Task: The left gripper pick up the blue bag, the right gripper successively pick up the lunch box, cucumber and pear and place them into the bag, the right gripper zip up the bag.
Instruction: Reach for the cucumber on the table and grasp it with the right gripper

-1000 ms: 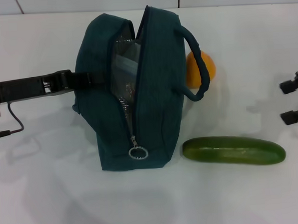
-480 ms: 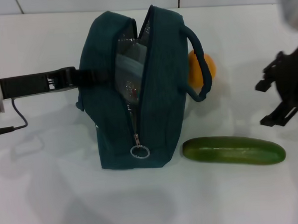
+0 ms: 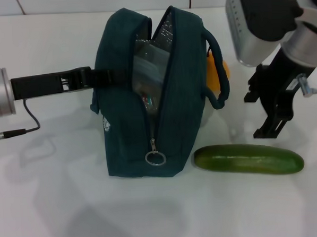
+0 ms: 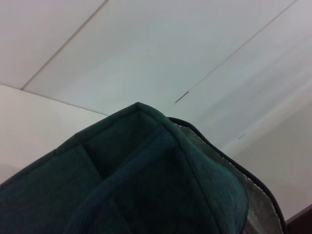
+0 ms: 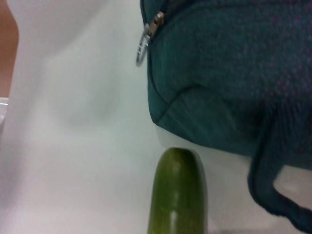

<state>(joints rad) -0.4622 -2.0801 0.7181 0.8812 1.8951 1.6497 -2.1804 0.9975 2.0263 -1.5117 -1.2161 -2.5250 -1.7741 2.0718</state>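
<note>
The blue bag point(image 3: 147, 98) stands unzipped on the white bench point(image 3: 57, 209), the left gripper point(image 3: 95, 78) with jaws pinching its side handle. The right gripper point(image 3: 272, 110), jaws spread, hangs above the cucumber point(image 3: 248, 159) (lying just beside the bag). An orange-coloured pear sits behind the bag's strap.

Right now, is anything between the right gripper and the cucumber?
Nothing visible. The right gripper hangs open just above the cucumber, which lies bare on the table beside the blue bag.
</note>
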